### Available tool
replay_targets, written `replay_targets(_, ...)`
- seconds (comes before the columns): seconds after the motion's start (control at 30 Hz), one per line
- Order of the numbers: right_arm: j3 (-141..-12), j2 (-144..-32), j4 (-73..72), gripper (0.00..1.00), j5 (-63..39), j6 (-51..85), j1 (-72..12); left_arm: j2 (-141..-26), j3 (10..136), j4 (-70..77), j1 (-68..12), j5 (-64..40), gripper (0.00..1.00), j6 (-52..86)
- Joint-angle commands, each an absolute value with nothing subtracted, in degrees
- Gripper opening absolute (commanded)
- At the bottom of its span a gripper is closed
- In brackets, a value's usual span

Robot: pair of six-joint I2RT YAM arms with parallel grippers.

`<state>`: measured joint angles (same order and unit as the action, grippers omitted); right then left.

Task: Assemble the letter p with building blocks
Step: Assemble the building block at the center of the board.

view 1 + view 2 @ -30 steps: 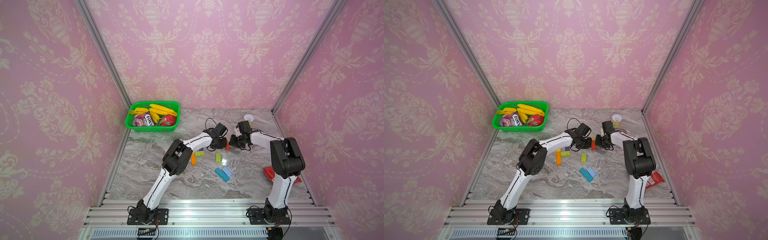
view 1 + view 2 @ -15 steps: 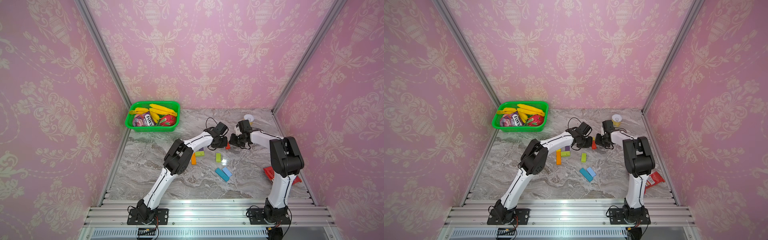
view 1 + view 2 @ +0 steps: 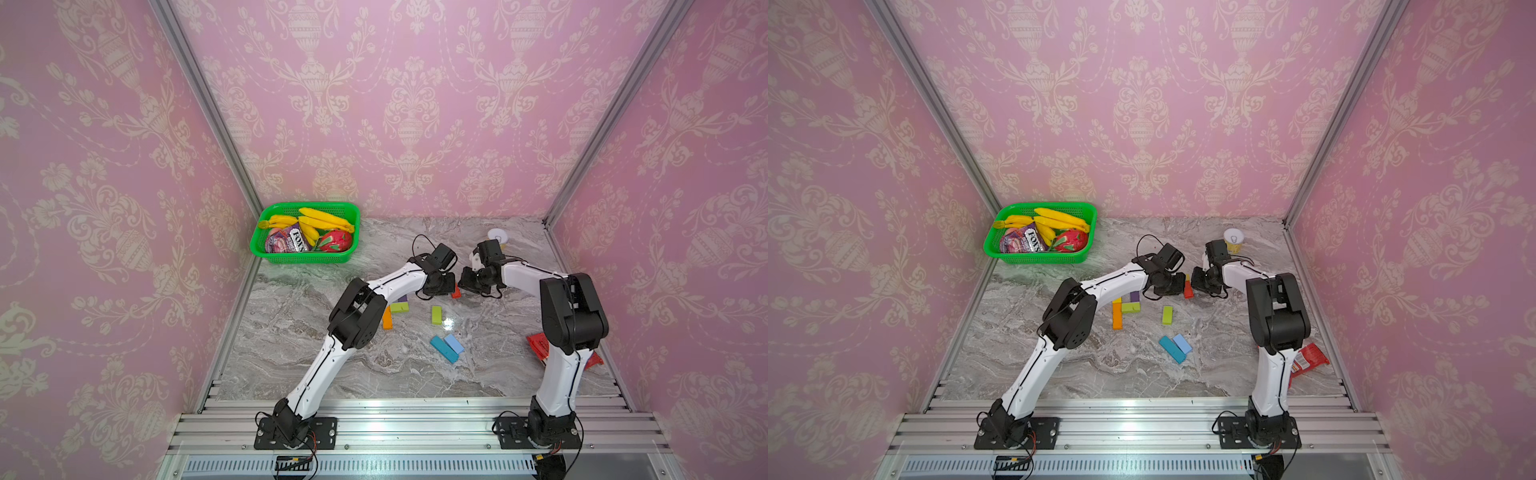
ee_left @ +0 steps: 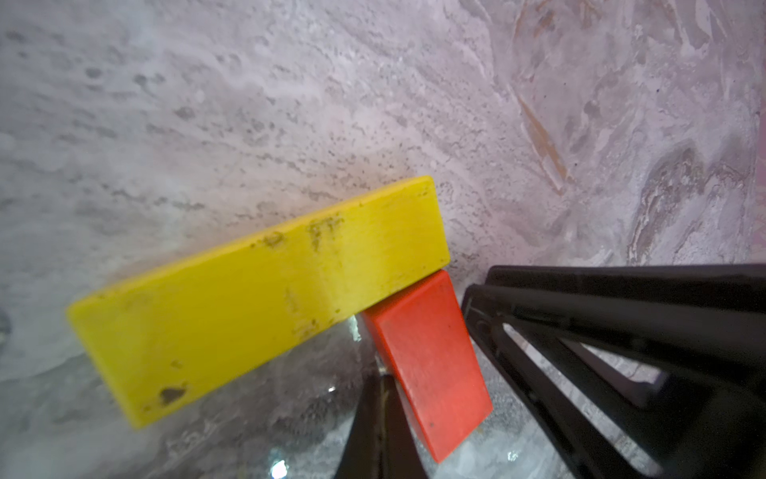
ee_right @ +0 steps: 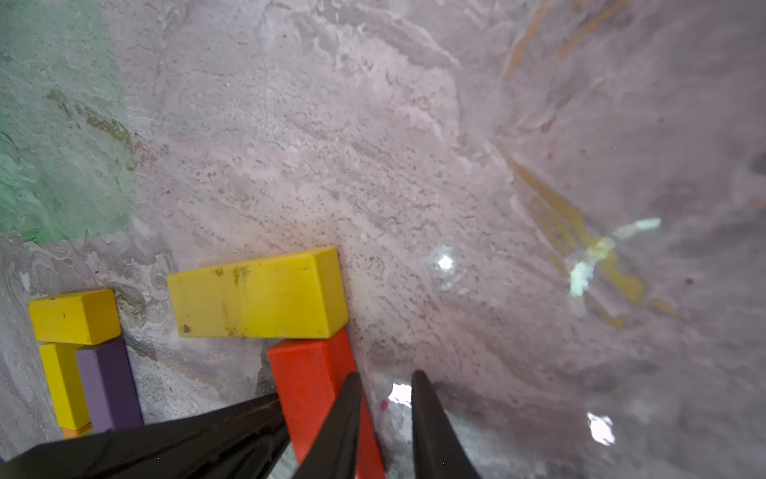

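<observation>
Building blocks (image 3: 1167, 314): red block (image 5: 306, 385) lies flat on the surface (image 3: 1100, 370), end touching the long yellow block (image 5: 257, 290). Left jaws shut, empty, at the red block's side; right jaws slightly parted, empty, just beside it. Judged step: squaring this corner. Next: gentle nudging.

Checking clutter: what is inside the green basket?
Inside the green basket lie yellow bananas, a purple Fox's packet and a red dragon fruit; anything beneath them is covered.

One brand name legible

"FOX'S" stands in white letters on the purple packet (image 3: 288, 242) lying inside the green basket (image 3: 302, 260), readable in both top views; no other print is legible.
</observation>
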<state>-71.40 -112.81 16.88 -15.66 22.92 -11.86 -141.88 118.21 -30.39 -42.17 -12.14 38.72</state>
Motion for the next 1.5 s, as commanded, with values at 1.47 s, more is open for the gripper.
replay_targets(1.47, -52.32, -88.74, 21.15, 0.51, -9.92, 20.92, -16.77, -104.62, 81.80, -19.65, -42.21, -0.95, 0.18, 34.54)
